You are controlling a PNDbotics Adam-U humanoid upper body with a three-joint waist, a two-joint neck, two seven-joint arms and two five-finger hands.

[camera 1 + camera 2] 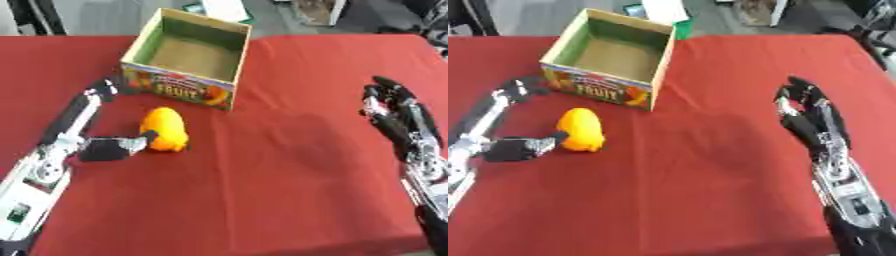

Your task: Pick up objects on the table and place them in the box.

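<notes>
An orange-yellow fruit-shaped object [165, 128] lies on the red table [280, 165] just in front of the cardboard fruit box [186, 58], whose open top shows an empty bottom. My left hand [80, 122] is open beside it on the left. Its thumb [122, 146] touches the object's lower left side, and its straight fingers [98, 92] stretch up toward the box's front left corner. My right hand [811, 112] is held open over the right side of the table, fingers straight and pointing away, far from the object.
Beyond the table's far edge lie a white and green item [667, 12] and dark furniture on a grey floor. Broad red cloth spreads between the two hands.
</notes>
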